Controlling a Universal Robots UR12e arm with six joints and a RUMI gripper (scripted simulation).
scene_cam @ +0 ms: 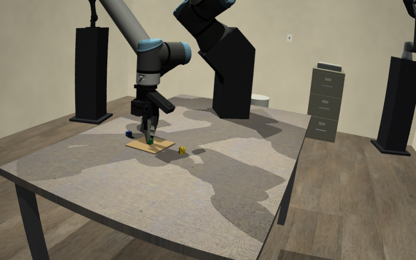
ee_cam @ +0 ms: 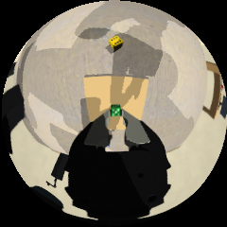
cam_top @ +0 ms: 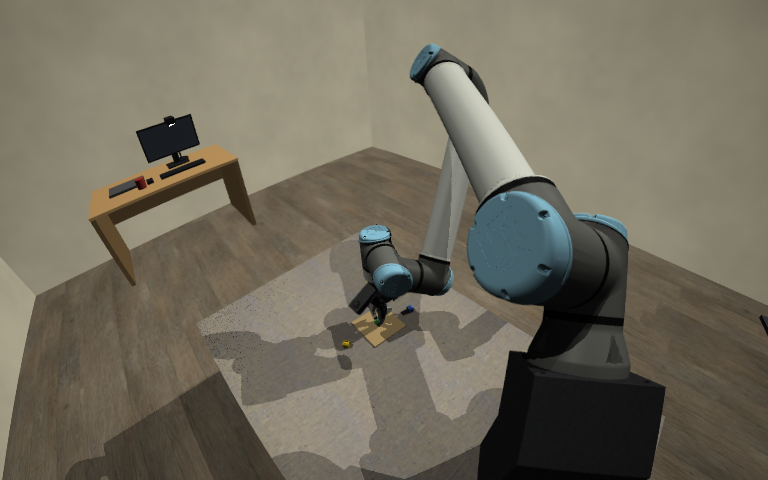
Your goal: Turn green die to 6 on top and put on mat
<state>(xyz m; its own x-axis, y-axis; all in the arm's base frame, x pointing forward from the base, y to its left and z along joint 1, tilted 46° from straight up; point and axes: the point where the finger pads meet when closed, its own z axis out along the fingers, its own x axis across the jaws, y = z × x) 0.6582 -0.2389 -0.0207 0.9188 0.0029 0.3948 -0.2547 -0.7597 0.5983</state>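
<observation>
Claw [scene_cam: 150,137] pinching green die [scene_cam: 150,141] low over tan mat [scene_cam: 159,147], mid-placement. Yellow die [scene_cam: 182,149] on table [scene_cam: 214,196] at mat's 3 o'clock in exterior view, blue die [scene_cam: 128,133] at 10. Top number unreadable. Next, likely: set flat, release, lift straight.

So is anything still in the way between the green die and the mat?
Nothing visible. The gripper is shut on the green die, already over the mat. The yellow die and the blue die sit off the mat, on either side.
</observation>
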